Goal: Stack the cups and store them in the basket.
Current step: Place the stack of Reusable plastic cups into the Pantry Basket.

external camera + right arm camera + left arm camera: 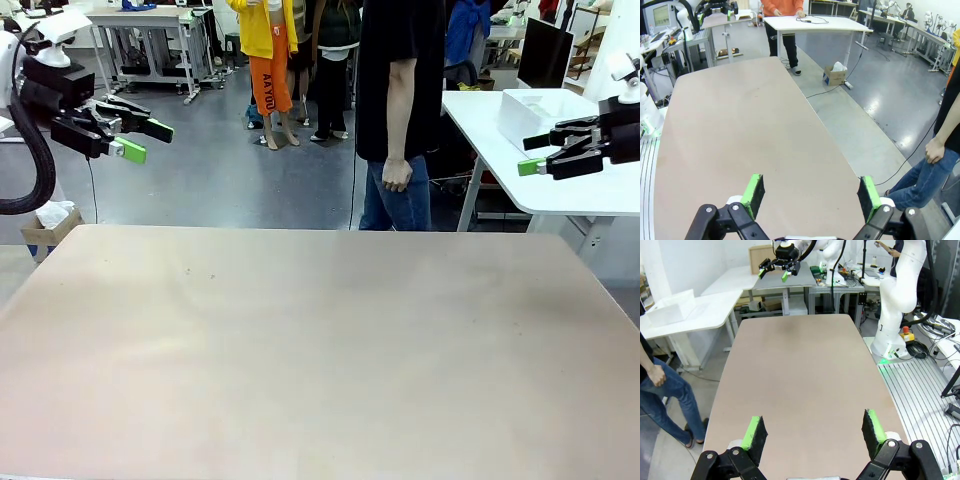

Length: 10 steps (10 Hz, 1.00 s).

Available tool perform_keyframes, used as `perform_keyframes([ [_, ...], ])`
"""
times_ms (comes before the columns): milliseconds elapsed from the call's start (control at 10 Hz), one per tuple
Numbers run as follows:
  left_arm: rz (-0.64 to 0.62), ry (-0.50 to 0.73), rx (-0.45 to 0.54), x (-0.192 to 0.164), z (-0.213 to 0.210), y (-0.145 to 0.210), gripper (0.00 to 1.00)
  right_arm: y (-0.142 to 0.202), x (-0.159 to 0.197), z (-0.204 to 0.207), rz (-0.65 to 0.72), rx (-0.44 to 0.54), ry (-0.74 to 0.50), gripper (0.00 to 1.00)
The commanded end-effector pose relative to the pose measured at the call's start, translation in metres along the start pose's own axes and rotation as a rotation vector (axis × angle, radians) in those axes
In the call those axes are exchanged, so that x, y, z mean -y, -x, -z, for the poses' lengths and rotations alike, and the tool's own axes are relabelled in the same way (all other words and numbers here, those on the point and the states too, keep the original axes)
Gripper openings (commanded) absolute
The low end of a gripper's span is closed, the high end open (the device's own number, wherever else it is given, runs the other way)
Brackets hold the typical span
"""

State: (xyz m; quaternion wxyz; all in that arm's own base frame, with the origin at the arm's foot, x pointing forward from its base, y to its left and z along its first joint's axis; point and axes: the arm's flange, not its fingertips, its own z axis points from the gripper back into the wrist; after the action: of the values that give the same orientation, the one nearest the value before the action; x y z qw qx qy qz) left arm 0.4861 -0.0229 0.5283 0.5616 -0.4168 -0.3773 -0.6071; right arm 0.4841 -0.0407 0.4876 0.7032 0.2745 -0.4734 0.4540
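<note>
The cups and the basket are out of view. My left gripper (148,140) hangs open above the table's far left corner, nothing between its green pads; the left wrist view shows it (814,432) looking down the length of the tabletop. Over the far right corner my right gripper (533,153) is open too and holds nothing; the right wrist view shows it (812,192) over the table's end.
The beige tabletop (320,340) spreads wide in front of me. A person (400,100) stands at its far edge, one hand (397,175) hanging down. A white side table (600,190) at the back right carries a white box (540,112).
</note>
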Motion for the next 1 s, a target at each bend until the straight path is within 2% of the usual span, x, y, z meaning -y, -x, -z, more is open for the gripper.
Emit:
perform_keyframes([
  [0,-0.014,0.006,-0.011,0.0016,-0.0001,-0.0030,1.00,-0.0036,0.0016,0.0008,0.015,-0.014,0.010,1.00],
  [900,-0.014,0.006,-0.011,0.0016,-0.0001,-0.0030,1.00,-0.0036,0.0016,0.0008,0.015,-0.014,0.010,1.00],
])
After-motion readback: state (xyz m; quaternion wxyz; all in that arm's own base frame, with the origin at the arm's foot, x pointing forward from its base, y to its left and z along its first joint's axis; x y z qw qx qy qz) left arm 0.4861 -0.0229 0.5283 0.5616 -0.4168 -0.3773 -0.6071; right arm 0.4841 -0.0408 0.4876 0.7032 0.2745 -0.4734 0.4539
